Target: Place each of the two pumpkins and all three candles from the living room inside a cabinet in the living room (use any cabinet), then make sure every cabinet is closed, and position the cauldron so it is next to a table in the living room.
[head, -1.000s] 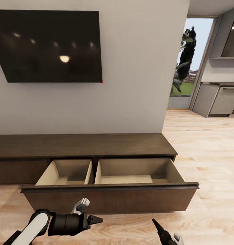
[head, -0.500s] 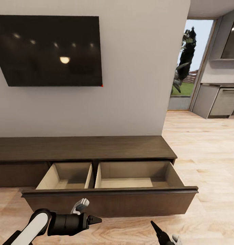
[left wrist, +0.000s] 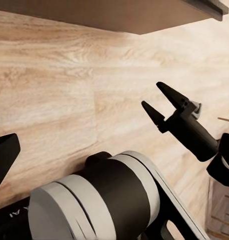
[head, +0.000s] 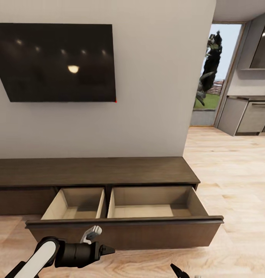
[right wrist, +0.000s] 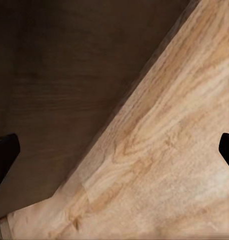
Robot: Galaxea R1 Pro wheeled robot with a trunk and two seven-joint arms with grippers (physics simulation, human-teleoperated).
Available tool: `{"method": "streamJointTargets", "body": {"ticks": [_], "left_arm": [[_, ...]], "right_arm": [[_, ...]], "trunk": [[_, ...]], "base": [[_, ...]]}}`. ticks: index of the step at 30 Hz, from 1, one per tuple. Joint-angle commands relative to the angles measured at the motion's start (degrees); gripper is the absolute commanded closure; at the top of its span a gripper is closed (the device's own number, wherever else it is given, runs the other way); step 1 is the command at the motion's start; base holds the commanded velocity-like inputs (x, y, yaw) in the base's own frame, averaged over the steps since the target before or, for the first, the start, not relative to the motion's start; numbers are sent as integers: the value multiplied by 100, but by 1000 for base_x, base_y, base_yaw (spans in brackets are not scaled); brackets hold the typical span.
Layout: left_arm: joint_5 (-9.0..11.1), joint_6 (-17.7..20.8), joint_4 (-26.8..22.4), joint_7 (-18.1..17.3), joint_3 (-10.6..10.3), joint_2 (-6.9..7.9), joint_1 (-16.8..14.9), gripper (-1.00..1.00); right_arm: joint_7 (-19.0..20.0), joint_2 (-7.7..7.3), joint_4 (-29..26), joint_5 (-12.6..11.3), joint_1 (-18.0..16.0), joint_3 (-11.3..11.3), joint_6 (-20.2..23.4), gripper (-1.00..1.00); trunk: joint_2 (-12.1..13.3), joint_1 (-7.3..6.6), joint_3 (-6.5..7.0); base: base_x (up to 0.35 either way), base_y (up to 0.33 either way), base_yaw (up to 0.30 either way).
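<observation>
From the head view we see the long dark-brown wood cabinet (head: pixel 109 172) against the wall, its wide drawer (head: pixel 124 218) pulled out over light wood floor (head: pixel 232 173), both beige compartments bare. Our left gripper (head: pixel 109 250) sits before the drawer front; finger spread unclear here.

Left wrist view: right gripper (left wrist: pixel 162 102), fingers apart, above floor.

Right wrist view: fingertips (right wrist: pixel 4 155) wide apart at the drawer front's edge.

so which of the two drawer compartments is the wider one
The right compartment, nearer the doorway; it spans clearly more of the open drawer than the narrow left compartment past the divider.
</observation>
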Motion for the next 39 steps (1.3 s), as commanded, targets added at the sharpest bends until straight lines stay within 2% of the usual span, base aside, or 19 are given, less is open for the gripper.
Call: {"method": "streamJointTargets", "body": {"ticks": [1,7,19,32,36,39], "left_arm": [[57,2,-6,63,-7,4,-5,-100],[60,8,-5,76,-6,-93,-8,-100],[63,10,-5,77,-7,-111,-7,-100],[63,11,-5,77,-1,-111,-5,-100],[72,11,-5,67,30,-108,-9,-100],[105,15,-9,52,164,-107,-6,-100]], "right_arm": [[0,-7,-1,-58,-2,28,10,-100],[7,-27,4,-61,-2,30,-14,-100],[5,-29,8,-74,-2,30,-49,-100],[-4,-13,8,-71,-2,30,-57,-100],[-4,-14,8,-75,-2,30,-56,-100],[-4,-10,8,-76,-2,30,-62,-100]], "trunk": [[39,-24,13],[280,-155,121],[761,-419,336],[1282,-704,569],[1282,-704,569],[1282,-704,569]], "base": [[0,0,0],[0,0,0],[0,0,24],[0,0,272],[0,0,290],[0,0,290]]}}
